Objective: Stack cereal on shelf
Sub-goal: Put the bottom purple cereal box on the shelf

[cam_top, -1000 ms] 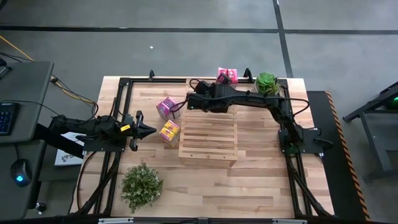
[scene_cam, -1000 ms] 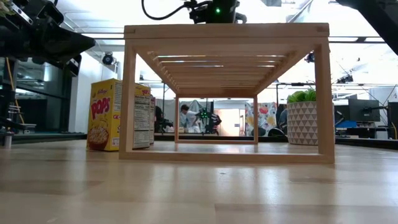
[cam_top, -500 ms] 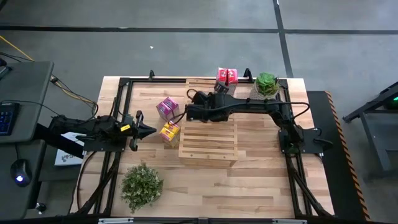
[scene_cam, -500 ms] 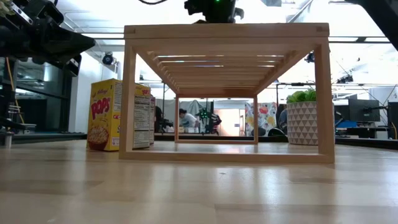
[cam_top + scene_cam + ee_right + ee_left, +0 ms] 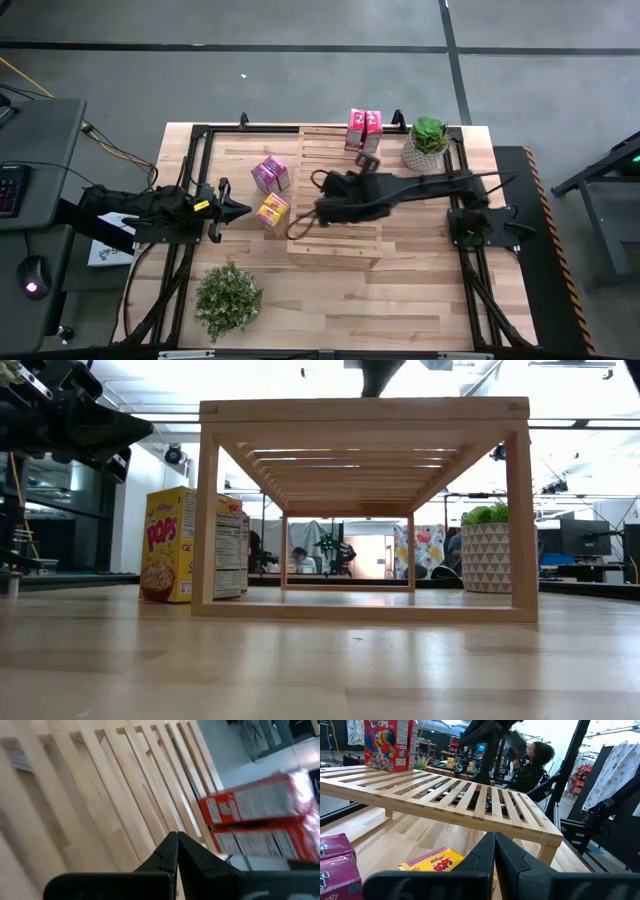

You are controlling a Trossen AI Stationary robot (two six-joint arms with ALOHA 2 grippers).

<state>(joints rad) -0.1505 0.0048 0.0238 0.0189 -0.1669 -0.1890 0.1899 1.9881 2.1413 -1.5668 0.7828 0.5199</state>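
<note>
The slatted wooden shelf [image 5: 335, 228] stands on its legs mid-table. A pair of pink-red cereal boxes [image 5: 364, 130] stands upright on its far end, seen too in the right wrist view [image 5: 260, 820] and the left wrist view [image 5: 387, 742]. A pink box [image 5: 270, 172] and a yellow box [image 5: 272, 211] stand on the table left of the shelf. My right gripper [image 5: 347, 180] hovers shut above the shelf's middle and holds nothing. My left gripper [image 5: 240, 210] waits shut, just left of the yellow box [image 5: 440, 865].
A leafy plant [image 5: 228, 297] sits near the table's near-left corner and a potted plant [image 5: 428, 140] at the far right. Black frame rails [image 5: 190, 180] run along the table's sides. Bare planks lie near of the shelf and to its right.
My right gripper has swung from above the shelf's far part toward the table's near edge, and now hangs over the shelf's middle. The boxes and the left arm have kept still.
</note>
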